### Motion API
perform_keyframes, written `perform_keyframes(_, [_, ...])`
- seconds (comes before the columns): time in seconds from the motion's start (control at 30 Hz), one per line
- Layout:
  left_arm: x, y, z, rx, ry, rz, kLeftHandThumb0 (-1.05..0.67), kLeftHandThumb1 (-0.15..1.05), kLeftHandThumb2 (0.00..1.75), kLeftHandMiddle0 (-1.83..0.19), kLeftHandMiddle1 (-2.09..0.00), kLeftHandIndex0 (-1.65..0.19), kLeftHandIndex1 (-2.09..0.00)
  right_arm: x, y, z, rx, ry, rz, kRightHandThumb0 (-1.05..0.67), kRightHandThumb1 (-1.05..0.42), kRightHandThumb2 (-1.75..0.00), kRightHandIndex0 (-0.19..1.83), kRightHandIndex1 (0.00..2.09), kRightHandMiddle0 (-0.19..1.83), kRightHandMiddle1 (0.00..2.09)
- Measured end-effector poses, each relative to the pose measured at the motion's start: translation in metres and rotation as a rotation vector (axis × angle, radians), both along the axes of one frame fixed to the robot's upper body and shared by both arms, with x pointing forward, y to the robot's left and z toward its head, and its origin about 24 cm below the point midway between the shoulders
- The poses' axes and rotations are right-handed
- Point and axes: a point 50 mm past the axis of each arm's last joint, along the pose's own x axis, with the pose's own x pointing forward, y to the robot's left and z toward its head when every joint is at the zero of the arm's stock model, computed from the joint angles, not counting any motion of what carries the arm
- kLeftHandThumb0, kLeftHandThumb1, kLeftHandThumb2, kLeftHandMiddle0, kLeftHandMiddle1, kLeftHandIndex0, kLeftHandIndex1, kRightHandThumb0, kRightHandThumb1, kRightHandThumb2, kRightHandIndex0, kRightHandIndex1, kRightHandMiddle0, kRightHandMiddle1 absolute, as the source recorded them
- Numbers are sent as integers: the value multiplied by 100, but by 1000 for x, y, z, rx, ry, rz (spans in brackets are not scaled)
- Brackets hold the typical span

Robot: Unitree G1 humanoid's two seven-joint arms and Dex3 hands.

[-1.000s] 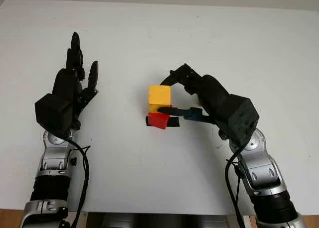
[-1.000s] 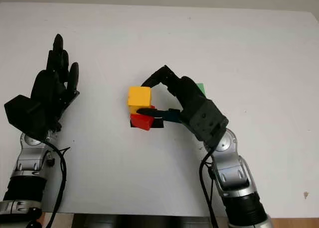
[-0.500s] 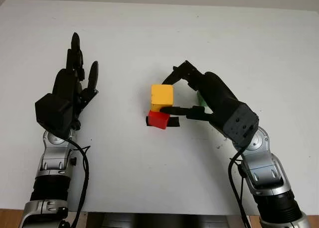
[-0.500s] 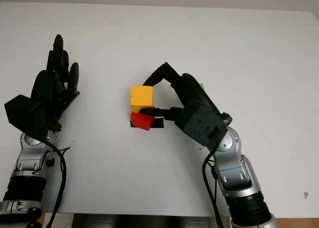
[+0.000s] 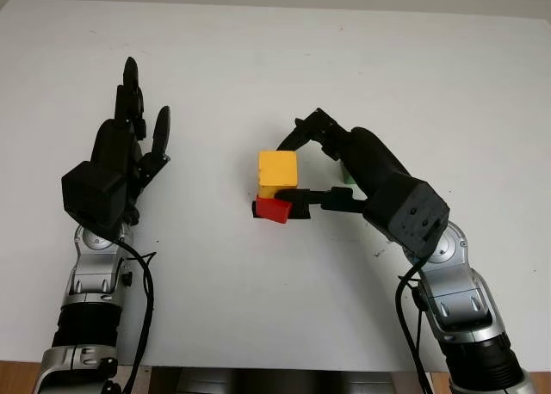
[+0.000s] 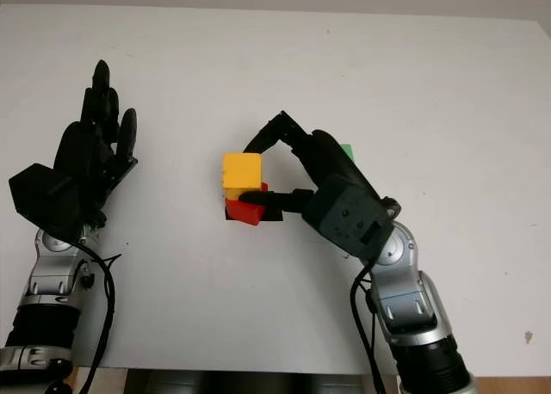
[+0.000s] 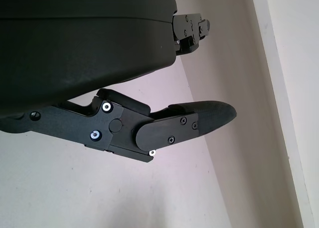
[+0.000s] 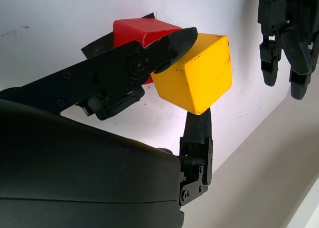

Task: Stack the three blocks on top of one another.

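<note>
The right hand (image 5: 306, 166) pinches the yellow block (image 5: 277, 168) by opposite faces at table centre, just over the red block (image 5: 274, 210). It looks rigid, light and smooth-sided. A green block (image 6: 346, 152) sits right, behind the hand. The left hand (image 5: 120, 157) hovers open, far left.

right hand (image 5: 312, 163): grips yellow block (image 5: 277, 169) above red block (image 5: 274, 210) | left hand (image 5: 120, 157): open, far left
</note>
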Motion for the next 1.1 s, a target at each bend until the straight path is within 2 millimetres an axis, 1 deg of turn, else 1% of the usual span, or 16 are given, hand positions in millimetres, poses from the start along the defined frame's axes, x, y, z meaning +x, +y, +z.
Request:
perform_keyframes(0.2, [0, 0, 0, -1, 0, -1, -63, 105, 61, 16, -5, 14, -5, 0, 0, 0, 2, 0, -1, -36, -98, -6, 24, 6, 23, 169])
perform_keyframes(0.4, [0, 0, 0, 0, 0, 0, -64, 105, 60, 15, -6, 13, -6, 0, 0, 0, 1, -3, -7, -37, -98, -6, 24, 5, 22, 169])
perform_keyframes(0.47, [0, 0, 0, 0, 0, 0, -65, 105, 60, 15, -6, 13, -6, 0, -1, 0, 3, -6, -9, -37, -97, -5, 24, 6, 14, 162])
perform_keyframes(0.67, [0, 0, 0, 0, 0, 1, -64, 105, 60, 15, -5, 13, -5, 0, 0, 1, 12, -20, 3, -44, -94, -5, 22, 5, 1, 142])
perform_keyframes(0.87, [0, 0, 0, 2, 0, 1, -66, 105, 60, 16, -5, 13, -5, -1, 1, 2, 20, -35, 28, -51, -92, -5, 19, 3, -5, 135])
perform_keyframes(0.97, [0, 0, 0, -1, 0, 1, -63, 105, 61, 16, -5, 14, -5, -3, 0, 0, 9, -25, 38, -55, -92, -5, 17, 3, -7, 130])
perform_keyframes(1.0, [0, 0, 0, -2, 0, 1, -62, 105, 61, 16, -5, 14, -5, -3, -1, 0, 5, -22, 43, -56, -92, -5, 16, 2, -8, 126])
perform_keyframes(1.03, [0, 0, 0, -4, -1, 1, -62, 105, 61, 16, -5, 14, -5, -4, -1, 0, 1, -18, 52, -56, -90, -5, 12, 1, -10, 111])
perform_keyframes(1.1, [0, 1, 0, -10, -2, 1, -62, 105, 61, 16, -5, 14, -5, -7, -1, 1, -6, -4, 73, -56, -89, -5, 7, 1, -10, 95])
